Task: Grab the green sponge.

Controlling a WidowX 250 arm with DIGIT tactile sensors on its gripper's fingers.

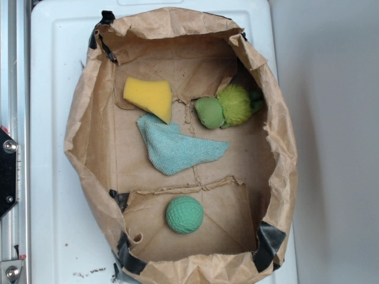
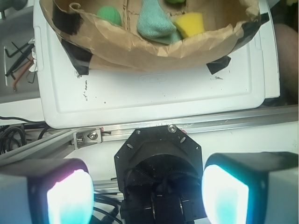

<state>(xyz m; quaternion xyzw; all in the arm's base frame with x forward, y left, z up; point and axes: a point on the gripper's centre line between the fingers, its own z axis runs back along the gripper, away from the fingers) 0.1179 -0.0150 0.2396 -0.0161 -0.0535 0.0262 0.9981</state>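
The green sponge [image 1: 184, 214] is a round, textured ball. It lies alone in the near section of an open brown paper bag [image 1: 89, 136]. In the wrist view the green sponge [image 2: 109, 13] shows just inside the bag's rim at the top edge. My gripper [image 2: 147, 191] is open, its two lit pads [image 2: 70, 198] wide apart with nothing between them. It hangs over the robot's black base [image 2: 159, 163], well short of the bag. The exterior view does not show the gripper.
Also in the bag are a yellow sponge wedge [image 1: 149, 97], a teal cloth [image 1: 177, 148] and a green fuzzy toy [image 1: 228, 107]. The bag sits on a white board [image 1: 47, 71]. An aluminium rail [image 2: 187, 123] runs between base and board.
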